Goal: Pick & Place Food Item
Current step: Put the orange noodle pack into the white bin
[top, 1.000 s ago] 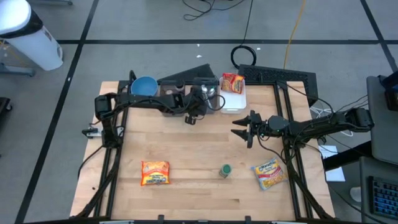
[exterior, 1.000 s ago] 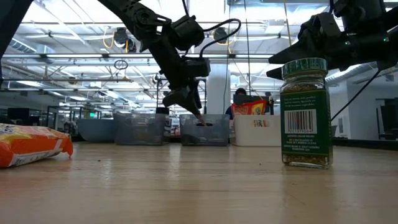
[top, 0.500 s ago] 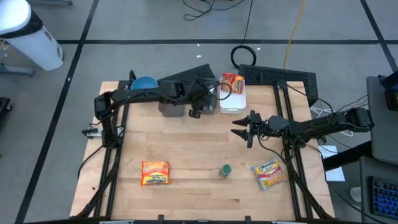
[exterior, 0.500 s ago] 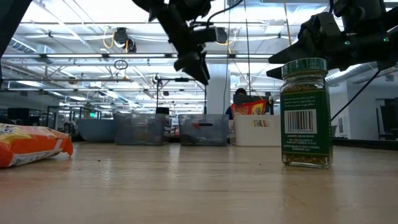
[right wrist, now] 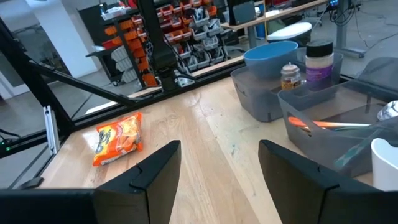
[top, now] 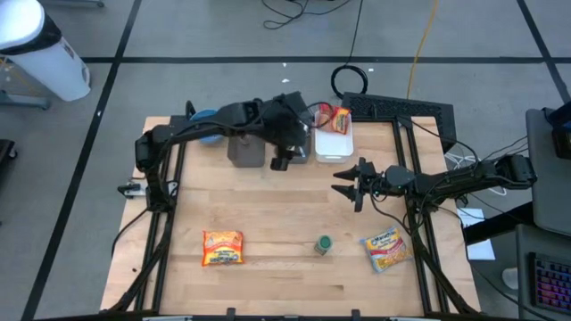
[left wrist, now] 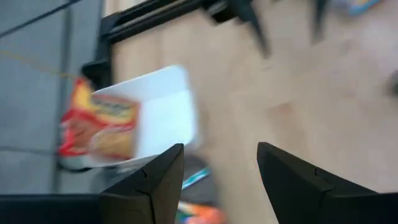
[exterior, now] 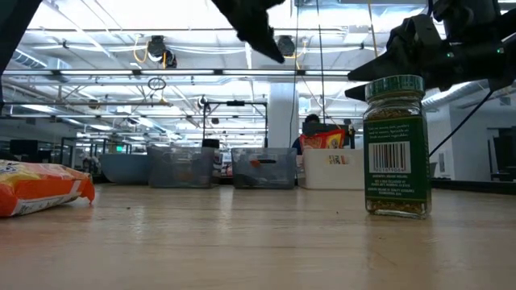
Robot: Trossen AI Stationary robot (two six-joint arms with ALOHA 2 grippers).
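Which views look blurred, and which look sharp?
The left wrist view is smeared: the white container and its red packet have soft edges. The low view shows the spice jar sharp, the room behind hazy. The high view is mostly sharp, but the moving left arm is blurred.

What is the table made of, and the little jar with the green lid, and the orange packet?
The table looks like pale wood with a smooth finish: plank seams and grain show. The jar seems clear glass or plastic, since the dried herbs show through it, with a green lid, probably plastic, and a green printed label. The orange packet looks like thin shiny plastic film: it is crinkled and glossy.
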